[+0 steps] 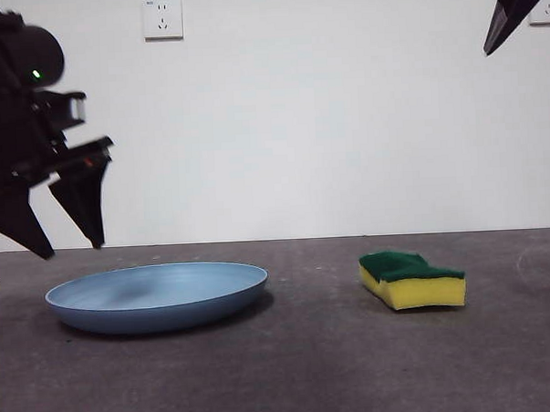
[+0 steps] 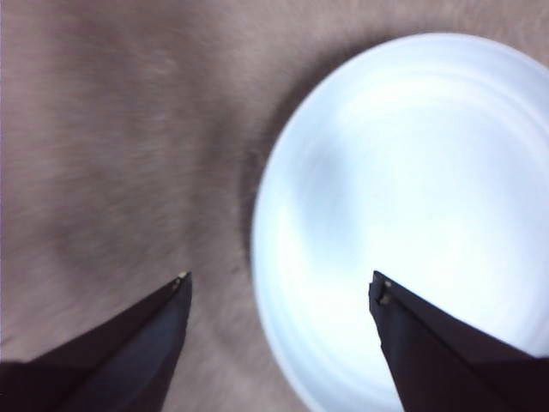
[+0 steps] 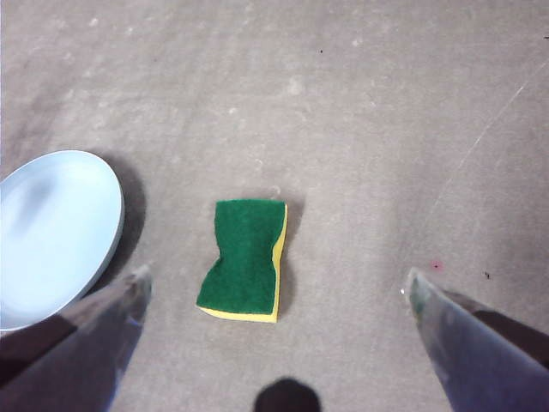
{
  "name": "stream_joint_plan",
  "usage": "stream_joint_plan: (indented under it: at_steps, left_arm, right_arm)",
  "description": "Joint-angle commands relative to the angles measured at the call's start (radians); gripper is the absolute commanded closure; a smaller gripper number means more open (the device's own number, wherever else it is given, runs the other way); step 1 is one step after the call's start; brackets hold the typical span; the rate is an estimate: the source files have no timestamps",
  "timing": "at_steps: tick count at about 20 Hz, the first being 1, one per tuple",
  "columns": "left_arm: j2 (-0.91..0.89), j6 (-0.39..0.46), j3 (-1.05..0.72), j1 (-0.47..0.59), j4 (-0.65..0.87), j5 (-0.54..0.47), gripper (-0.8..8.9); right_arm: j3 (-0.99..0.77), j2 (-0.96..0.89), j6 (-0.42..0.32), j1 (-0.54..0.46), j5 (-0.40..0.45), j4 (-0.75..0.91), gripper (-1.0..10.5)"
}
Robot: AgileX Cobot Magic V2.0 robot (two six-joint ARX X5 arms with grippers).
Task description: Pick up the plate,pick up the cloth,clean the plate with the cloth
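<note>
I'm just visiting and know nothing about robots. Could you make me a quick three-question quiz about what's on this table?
1. True or false: the sponge lies on the plate.
2. Which gripper hangs above the plate's rim: left or right?
3. Which side of the sponge faces up: A green, B yellow?

Key: 1 false, they lie apart on the table; 2 left, with jaws open; 3 A.

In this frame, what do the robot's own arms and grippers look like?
The left gripper has two black, wedge-shaped jaws tapering to points, below a bulky black arm housing with a small green light and a tiny red one. The right gripper has the same tapered dark jaws; the front view shows only its black tip.
</note>
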Motion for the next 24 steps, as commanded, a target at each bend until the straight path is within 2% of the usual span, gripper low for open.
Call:
stream_joint_plan:
  at_steps: [1,7,24]
  left_arm:
    - [0.047,0.011,0.0,-0.013,0.03,-0.004,4.68]
    - [0.093,0.011,0.0,-0.019,0.069,-0.053,4.69]
    - [0.101,0.01,0.0,-0.02,0.093,-0.05,4.69]
  right_arm:
    - [0.004,0.0,0.004,-0.002,-0.001,0.001,4.4]
    - [0.004,0.0,0.004,-0.002,-0.001,-0.002,4.4]
    - [0.004,0.0,0.011,-0.002,-0.001,-0.027,4.4]
